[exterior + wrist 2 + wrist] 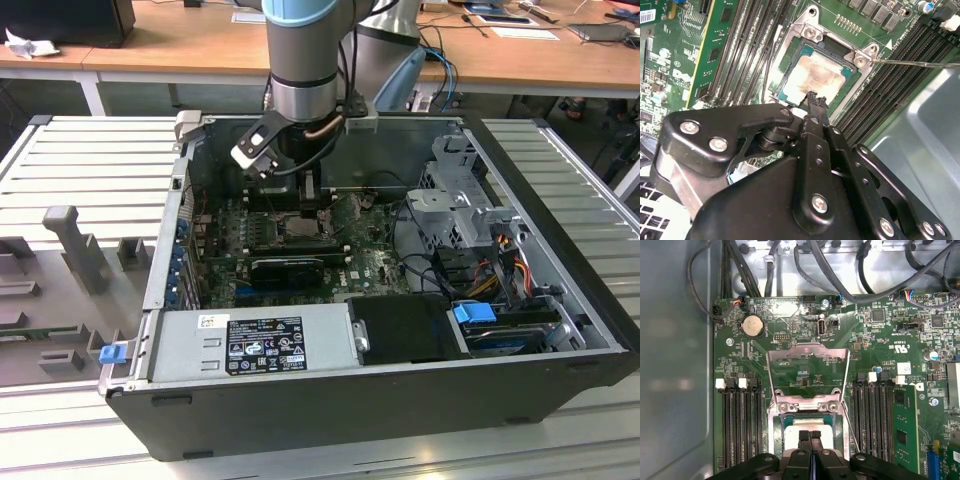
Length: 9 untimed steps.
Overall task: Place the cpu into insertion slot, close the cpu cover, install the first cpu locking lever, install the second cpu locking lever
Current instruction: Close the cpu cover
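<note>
Black jaws, pressed together, hover over the silvery square cpu [810,75] seated in its dark-framed insertion slot [832,48], thin silver cpu cover [807,349] swung open for access.

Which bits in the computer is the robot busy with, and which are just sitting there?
In the job:
gripper, shut, at the cpu
insertion slot, cpu lying in it
cpu cover, open
locking lever

Just there:
memory slots
coin battery
cables
power supply
</note>
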Each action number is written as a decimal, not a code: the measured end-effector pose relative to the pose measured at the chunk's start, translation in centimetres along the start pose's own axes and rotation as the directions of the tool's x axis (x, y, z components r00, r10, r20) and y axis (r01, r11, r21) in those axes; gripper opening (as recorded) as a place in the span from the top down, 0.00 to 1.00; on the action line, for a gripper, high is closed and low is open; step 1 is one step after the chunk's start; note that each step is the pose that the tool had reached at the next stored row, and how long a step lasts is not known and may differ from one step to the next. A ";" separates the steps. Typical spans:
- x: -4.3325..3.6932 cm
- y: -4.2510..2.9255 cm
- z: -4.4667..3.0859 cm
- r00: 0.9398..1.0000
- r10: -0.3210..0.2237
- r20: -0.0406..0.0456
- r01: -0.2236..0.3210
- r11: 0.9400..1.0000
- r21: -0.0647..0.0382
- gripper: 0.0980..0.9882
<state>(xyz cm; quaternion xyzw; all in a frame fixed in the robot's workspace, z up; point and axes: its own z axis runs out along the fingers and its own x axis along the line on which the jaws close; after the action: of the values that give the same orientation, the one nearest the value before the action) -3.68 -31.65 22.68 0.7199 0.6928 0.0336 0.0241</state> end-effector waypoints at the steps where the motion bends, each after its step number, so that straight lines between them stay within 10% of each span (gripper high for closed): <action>1: 0.01 0.00 -0.05 1.000 0.000 0.000 0.000 1.000 0.000 0.99; 9: 0.08 0.02 -0.22 1.000 0.000 0.000 0.000 1.000 0.000 0.99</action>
<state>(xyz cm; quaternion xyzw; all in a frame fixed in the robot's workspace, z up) -3.68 -31.57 22.90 0.7198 0.6930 0.0336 0.0241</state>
